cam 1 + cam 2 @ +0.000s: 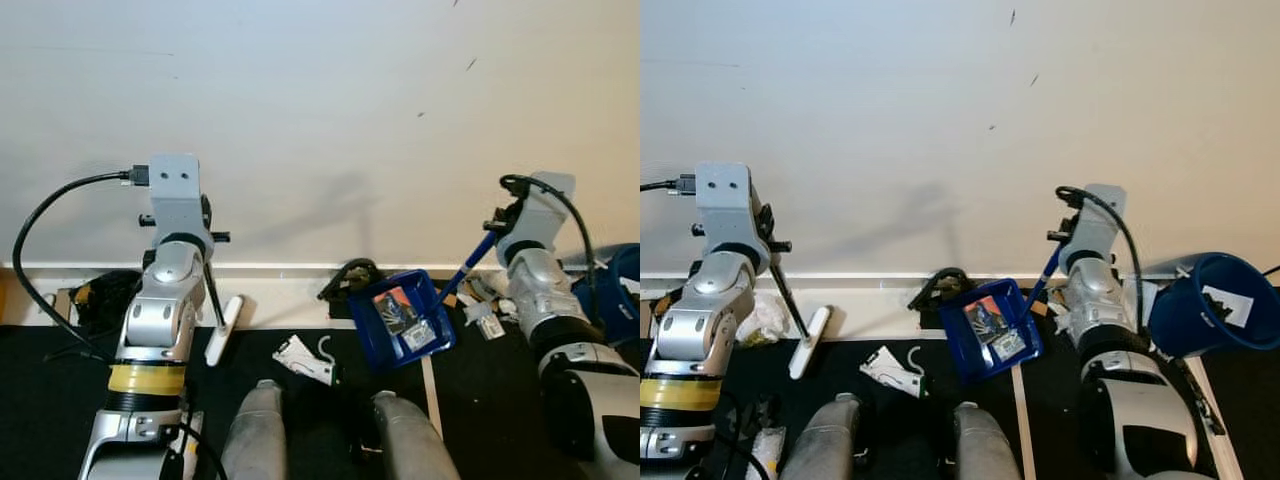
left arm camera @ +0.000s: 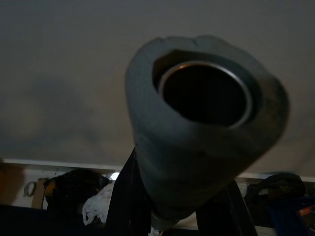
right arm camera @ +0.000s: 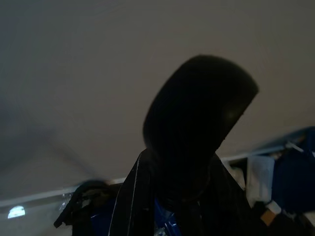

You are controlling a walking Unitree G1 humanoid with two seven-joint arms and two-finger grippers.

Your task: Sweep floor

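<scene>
Broom (image 1: 224, 330): white head on dark floor by my wall, handle slanting up.
Dustpan (image 1: 403, 320): blue, on the floor, tilted, holding litter.

Both silver arms are raised with wrists bent toward the wall, the left gripper (image 2: 172, 216) and right gripper (image 3: 177, 196) each with jaws clamped around a handle.

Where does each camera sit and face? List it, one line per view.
Left eye: head, facing down at wall and floor; dustpan, broom head, both arms.
Right eye: beside it, same scene, plus blue bin.
Left wrist: along left claw, shut on broom handle, toward wall.
Right wrist: along right claw, shut on dustpan handle.
Shared: both eyes show dustpan.
</scene>
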